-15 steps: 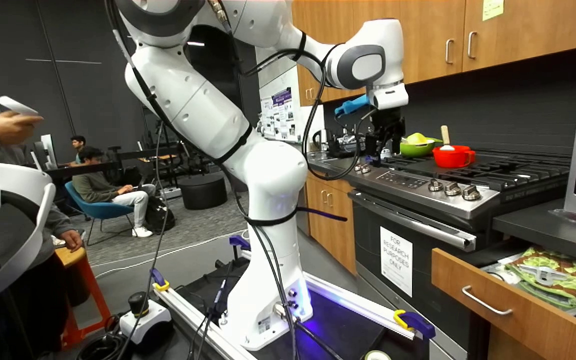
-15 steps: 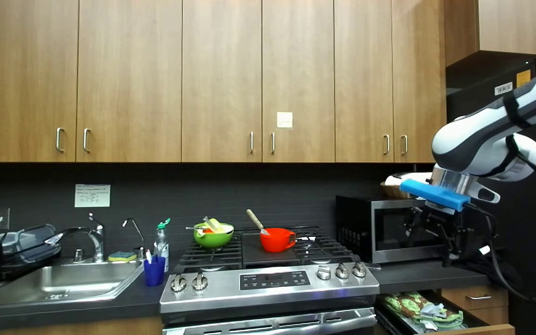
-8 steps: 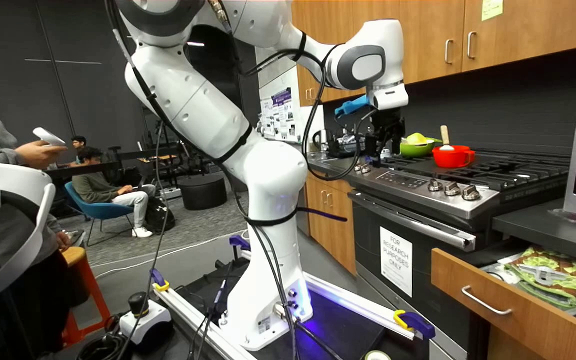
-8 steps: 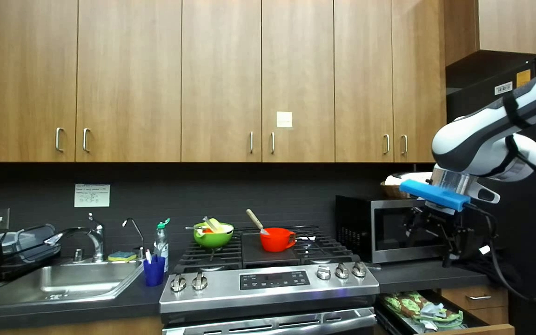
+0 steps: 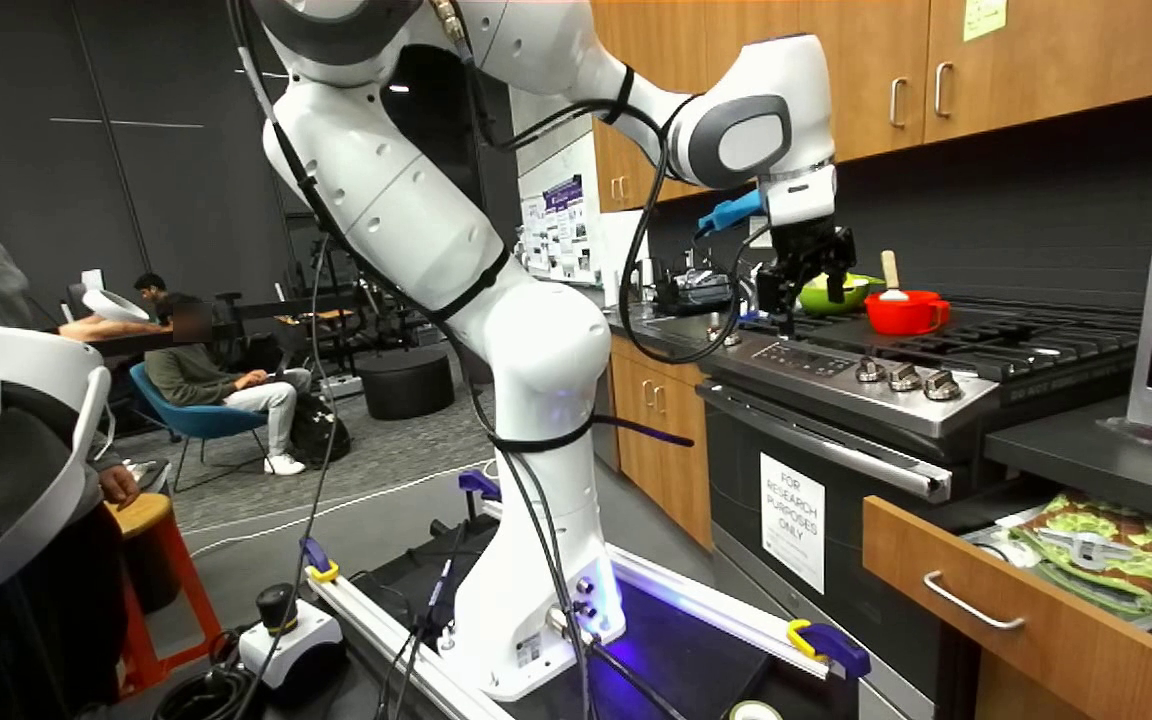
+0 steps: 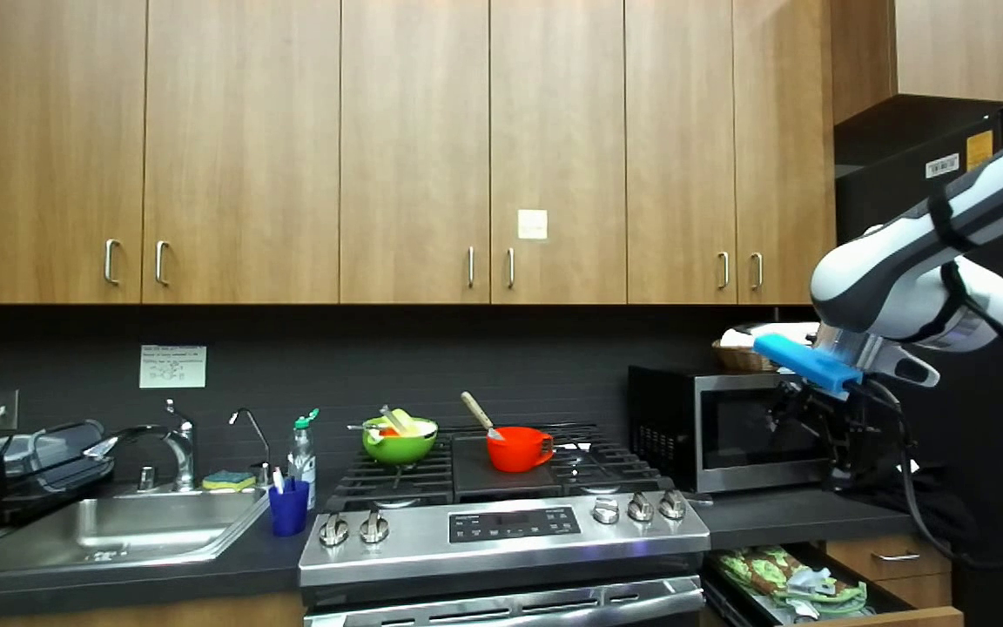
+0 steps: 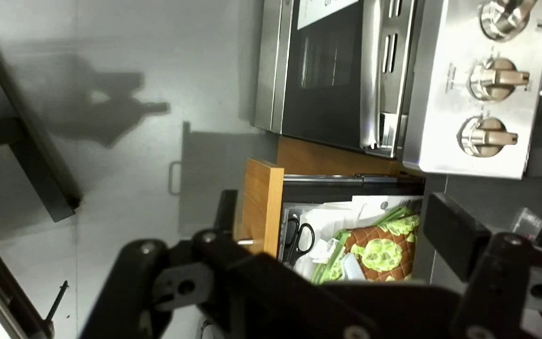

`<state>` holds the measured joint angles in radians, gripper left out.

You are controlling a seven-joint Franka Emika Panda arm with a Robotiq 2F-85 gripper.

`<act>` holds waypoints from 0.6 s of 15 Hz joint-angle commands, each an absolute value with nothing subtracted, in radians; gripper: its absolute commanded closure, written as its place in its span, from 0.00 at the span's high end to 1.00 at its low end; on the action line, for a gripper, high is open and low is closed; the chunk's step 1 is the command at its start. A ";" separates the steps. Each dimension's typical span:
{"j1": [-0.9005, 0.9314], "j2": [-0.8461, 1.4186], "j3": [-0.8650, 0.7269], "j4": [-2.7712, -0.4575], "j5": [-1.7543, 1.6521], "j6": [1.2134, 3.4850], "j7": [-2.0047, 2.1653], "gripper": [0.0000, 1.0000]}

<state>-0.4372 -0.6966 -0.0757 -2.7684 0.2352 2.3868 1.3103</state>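
Note:
My black gripper stands open in the wrist view, its fingers wide apart and nothing between them. Beyond the gap lies a pulled-out wooden drawer, well below and apart from the fingers. Inside are black-handled scissors, white papers and a brown-and-green quilted cloth; the gripper's body hides the drawer's near part. In an exterior view the gripper hangs in the air in front of the stove. A red cup with a wooden-handled utensil and a green bowl of food stand on the stove.
A microwave sits on the counter right of the stove. Left of it are a sink, a blue cup and a bottle. Wooden cabinets hang above. A person stands at far left, beside a white chair.
The arm stays put at first, then swings the gripper toward the stove in the last half second, with a slight tilt. The person's hand with the white device also moves. The drawer and dishes stay still.

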 commanded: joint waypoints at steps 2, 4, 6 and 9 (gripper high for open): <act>-0.471 -0.540 -0.082 -2.728 0.237 2.526 1.422 1.00; -0.476 -0.468 -0.081 -2.717 0.230 2.588 1.463 1.00; -0.475 -0.389 -0.081 -2.702 0.220 2.634 1.499 1.00; -0.470 -0.291 -0.095 -2.677 0.205 2.680 1.540 1.00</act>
